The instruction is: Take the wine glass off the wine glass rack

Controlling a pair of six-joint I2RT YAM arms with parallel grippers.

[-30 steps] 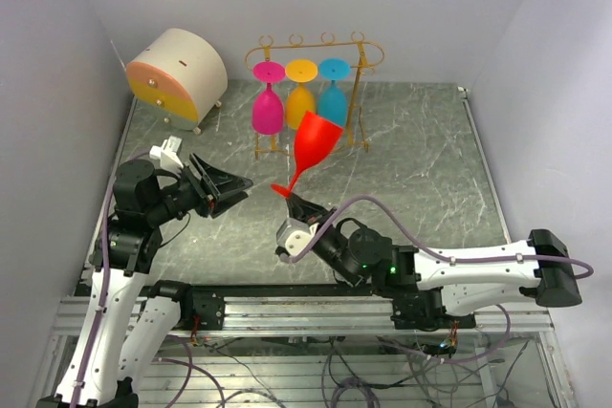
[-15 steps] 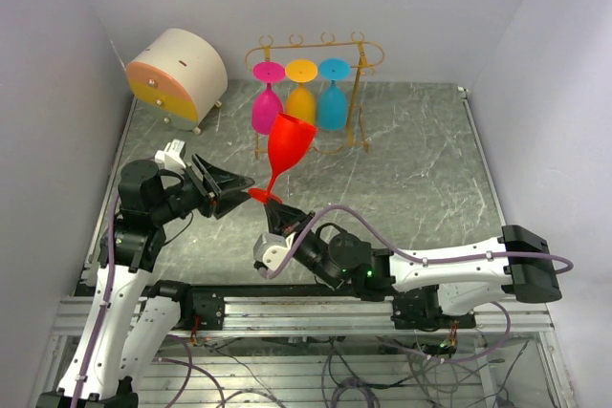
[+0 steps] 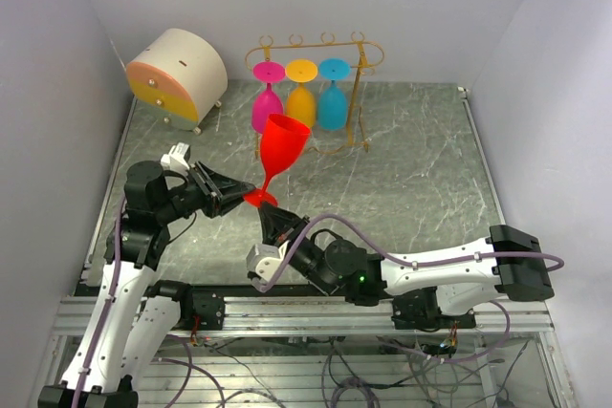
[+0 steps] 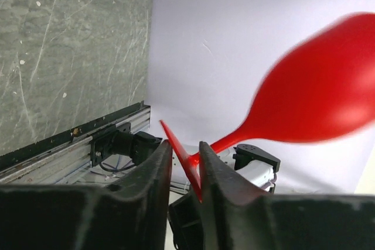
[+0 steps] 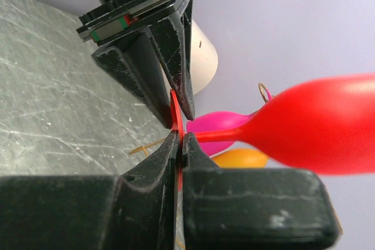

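The red wine glass (image 3: 284, 140) is off the golden wire wine glass rack (image 3: 362, 93) and hangs in the air over the near-left table, bowl up and tilted. My right gripper (image 3: 271, 217) is shut on the thin round foot from below; in the right wrist view (image 5: 180, 139) its fingers pinch the foot's edge, and the bowl (image 5: 316, 124) stretches to the right. My left gripper (image 3: 247, 200) meets the same foot from the left. In its wrist view the jaws (image 4: 184, 147) straddle the foot's rim with a gap still showing on one side.
Pink (image 3: 267, 107), orange (image 3: 300, 102) and blue (image 3: 332, 102) glasses hang upside down on the rack at the back. A cream round drawer box (image 3: 177, 74) stands at the back left. White walls close in the grey marble table (image 3: 421, 169) on three sides.
My right arm has carried the red glass left and nearer, bringing its foot to the left gripper. The left jaws have narrowed around the foot.
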